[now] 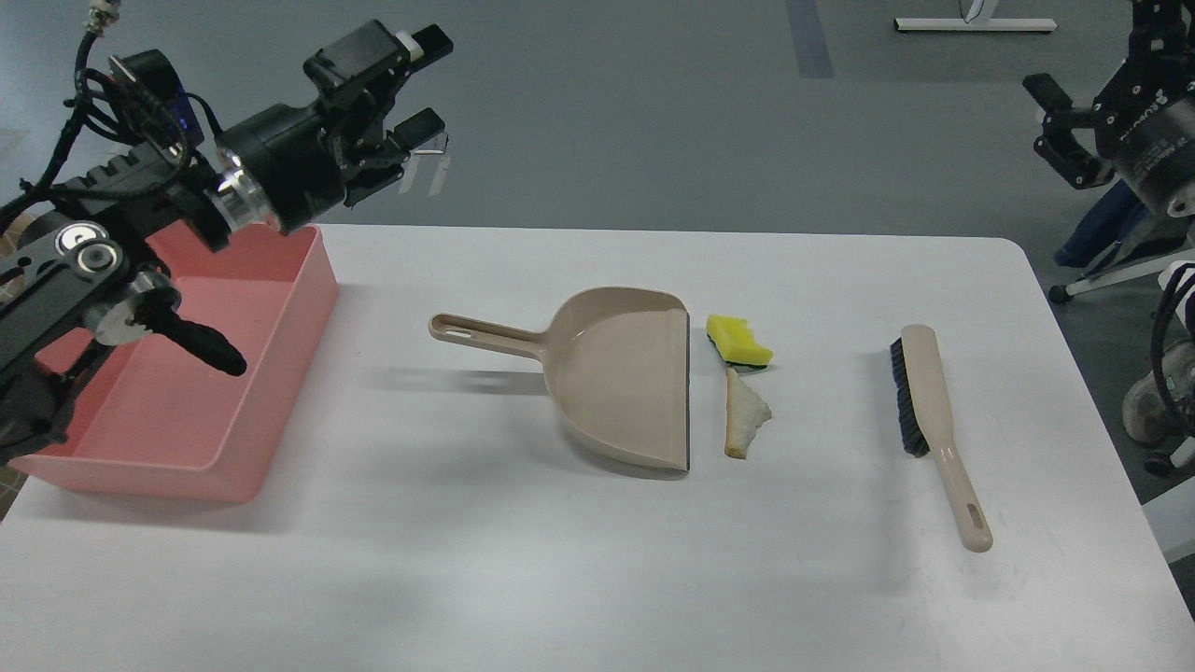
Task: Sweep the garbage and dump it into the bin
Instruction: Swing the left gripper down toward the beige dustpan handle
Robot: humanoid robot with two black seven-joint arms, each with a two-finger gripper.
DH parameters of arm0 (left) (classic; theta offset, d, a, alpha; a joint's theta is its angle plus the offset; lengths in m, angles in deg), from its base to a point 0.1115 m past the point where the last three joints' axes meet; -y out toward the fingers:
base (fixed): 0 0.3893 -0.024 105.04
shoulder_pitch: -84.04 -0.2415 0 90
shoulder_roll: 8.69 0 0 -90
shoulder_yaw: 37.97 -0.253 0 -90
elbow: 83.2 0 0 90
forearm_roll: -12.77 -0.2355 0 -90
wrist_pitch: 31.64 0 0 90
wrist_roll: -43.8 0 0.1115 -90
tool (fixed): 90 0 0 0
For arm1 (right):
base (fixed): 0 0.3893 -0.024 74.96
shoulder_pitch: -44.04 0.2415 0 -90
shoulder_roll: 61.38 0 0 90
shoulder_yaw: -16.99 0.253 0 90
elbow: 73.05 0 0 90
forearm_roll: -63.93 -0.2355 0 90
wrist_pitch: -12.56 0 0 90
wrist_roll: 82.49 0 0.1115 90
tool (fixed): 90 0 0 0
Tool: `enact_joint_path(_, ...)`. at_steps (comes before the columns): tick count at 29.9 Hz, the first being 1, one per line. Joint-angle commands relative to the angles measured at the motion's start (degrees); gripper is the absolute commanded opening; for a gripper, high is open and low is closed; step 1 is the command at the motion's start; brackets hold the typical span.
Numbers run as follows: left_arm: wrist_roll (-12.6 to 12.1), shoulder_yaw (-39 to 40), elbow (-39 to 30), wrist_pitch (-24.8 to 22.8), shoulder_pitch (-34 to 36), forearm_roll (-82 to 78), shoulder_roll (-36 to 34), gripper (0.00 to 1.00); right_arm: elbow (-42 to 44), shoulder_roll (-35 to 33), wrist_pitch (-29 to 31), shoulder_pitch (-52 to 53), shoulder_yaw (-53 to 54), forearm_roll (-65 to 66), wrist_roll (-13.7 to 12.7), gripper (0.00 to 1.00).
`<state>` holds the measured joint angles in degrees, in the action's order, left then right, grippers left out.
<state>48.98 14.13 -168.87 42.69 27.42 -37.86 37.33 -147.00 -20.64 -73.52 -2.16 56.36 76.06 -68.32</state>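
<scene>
The yellow sponge piece (739, 341) and the white bread wedge (746, 413) lie on the white table just right of the straight lip of the beige dustpan (621, 373). The pink bin (245, 322) stands at the table's left edge. My left gripper (425, 86) is open and empty, held high above the bin's far right corner and well left of the scraps. My right gripper (1057, 131) is raised off the table's far right corner, its fingers apart and empty.
A beige hand brush (935, 420) with dark bristles lies on the right of the table, handle toward me. The dustpan's handle (481, 333) points left toward the bin. My left arm crosses over the bin. Chair legs stand beyond the right edge.
</scene>
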Motion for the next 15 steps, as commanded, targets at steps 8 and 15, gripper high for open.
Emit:
enact_joint_path(8,0.0,0.7,-9.7,4.2,-12.1,-13.4,-2.8,0.99,-1.5,-2.0,-1.6,-7.1,1.8,0.0,3.2,1.0)
enact_joint_path(15,-0.1,-0.1,-12.8,7.0,-20.4,-21.8,-0.4,0.99,-1.5,-2.2,-1.7,-8.6,1.8,0.0,3.5,1.0)
